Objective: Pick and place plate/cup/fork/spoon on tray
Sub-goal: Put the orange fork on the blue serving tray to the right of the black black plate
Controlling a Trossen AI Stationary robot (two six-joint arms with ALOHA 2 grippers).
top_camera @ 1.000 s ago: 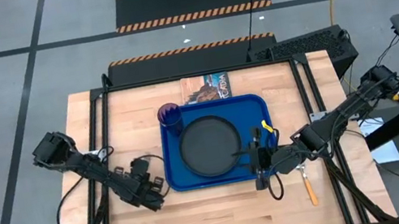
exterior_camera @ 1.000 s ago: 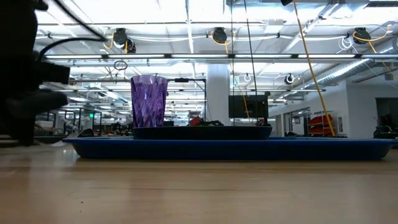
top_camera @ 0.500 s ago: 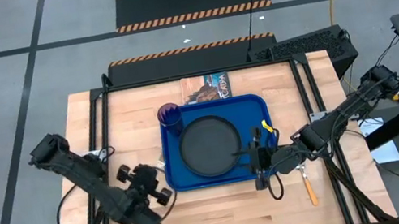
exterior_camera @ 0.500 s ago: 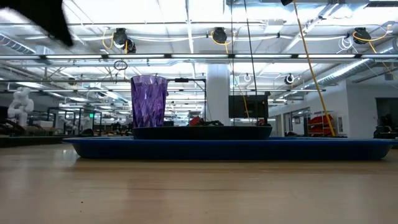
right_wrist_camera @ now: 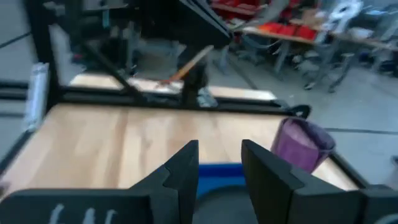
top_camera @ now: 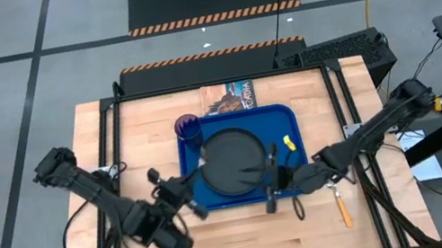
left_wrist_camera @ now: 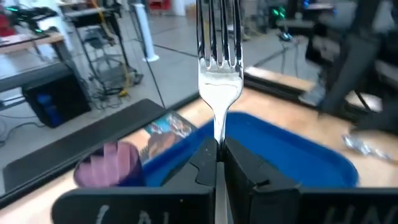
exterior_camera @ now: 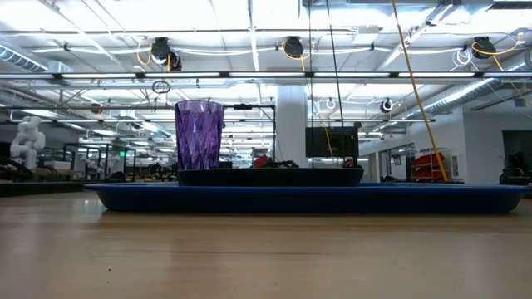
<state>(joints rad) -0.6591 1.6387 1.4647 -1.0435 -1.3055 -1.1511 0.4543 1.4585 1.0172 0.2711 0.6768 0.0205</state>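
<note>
Presently the left gripper (left_wrist_camera: 217, 163) pinches the fork (left_wrist_camera: 219, 59), tines out ahead of it, at the blue tray's (top_camera: 280, 119) left edge beside the plate (top_camera: 236, 159). Purple cup (top_camera: 188, 127) stands in the tray's far-left corner. Over the tray's near-right edge, the right gripper (right_wrist_camera: 219, 163) hangs spread, holding nothing.

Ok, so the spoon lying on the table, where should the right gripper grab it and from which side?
Probably the orange handle of the spoon, from straight above, closing across its narrow width. It lies flat on the table right of the tray, handle end clear, bowl end close under the right arm. The right gripper is open nearby.
</note>
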